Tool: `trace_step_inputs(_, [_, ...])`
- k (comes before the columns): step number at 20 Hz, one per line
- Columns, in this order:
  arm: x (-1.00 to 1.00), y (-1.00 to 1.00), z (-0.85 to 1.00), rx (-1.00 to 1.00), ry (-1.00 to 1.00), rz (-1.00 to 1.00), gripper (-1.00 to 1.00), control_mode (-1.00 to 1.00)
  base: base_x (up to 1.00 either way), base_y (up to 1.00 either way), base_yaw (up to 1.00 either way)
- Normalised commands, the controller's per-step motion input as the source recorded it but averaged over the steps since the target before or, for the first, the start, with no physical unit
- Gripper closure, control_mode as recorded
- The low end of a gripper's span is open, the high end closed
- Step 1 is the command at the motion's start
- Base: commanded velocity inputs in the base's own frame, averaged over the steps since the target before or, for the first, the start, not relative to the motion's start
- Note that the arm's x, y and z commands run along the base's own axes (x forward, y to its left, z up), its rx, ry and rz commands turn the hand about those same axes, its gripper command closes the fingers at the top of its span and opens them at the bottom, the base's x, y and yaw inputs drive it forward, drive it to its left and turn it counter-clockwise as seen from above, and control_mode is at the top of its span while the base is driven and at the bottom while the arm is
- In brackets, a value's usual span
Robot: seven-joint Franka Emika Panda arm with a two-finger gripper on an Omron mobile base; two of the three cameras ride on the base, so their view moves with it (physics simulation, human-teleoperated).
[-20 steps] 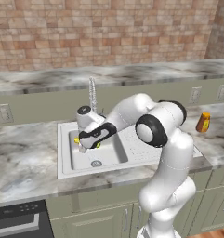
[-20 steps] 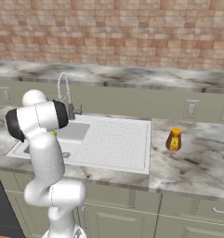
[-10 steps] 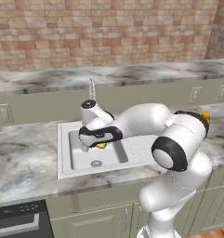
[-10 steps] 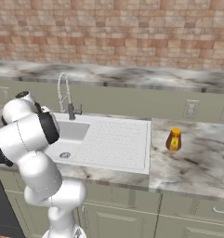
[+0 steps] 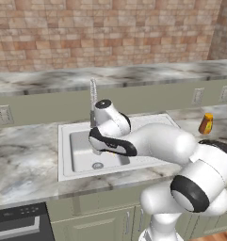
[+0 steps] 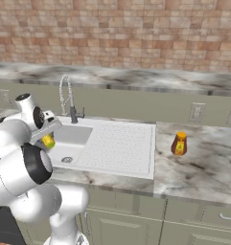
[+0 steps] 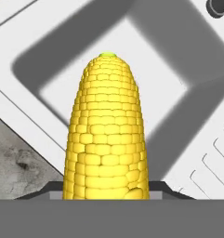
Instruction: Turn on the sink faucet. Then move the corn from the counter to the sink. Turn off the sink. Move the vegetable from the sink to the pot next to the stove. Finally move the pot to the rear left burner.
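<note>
One corn (image 7: 106,139) is held in the part-closed gripper (image 6: 47,136) above the sink (image 6: 131,146); carriage toward the pot at nine o'clock is judged next.

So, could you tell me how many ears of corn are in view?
1: the corn is held in the gripper above the sink basin. Others may be hidden behind the arm.

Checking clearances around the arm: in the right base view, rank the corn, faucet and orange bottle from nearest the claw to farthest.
1. corn, in the claw over the sink basin.
2. faucet, behind the basin.
3. orange bottle, on the counter far across the drainboard.
</note>
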Motion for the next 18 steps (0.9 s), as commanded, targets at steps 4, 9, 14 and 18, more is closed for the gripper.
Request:
trace_step_inputs(4, [0.07,-0.37,0.16,0.02,0.0,-0.04,1.0,-1.0,0.0,0.0,0.0])
trace_step_inputs(9, [0.02,-0.18,0.0,0.03,0.01,-0.02,1.0,-1.0,0.0,0.0,0.0])
trace_step_inputs(14, [0.0,0.0,0.0,0.0,0.0,0.0,1.0,-1.0,0.0,0.0,0.0])
trace_step_inputs(18, [-0.05,0.0,0.0,0.0,0.0,-0.04,1.0,-1.0,0.0,0.0,0.0])
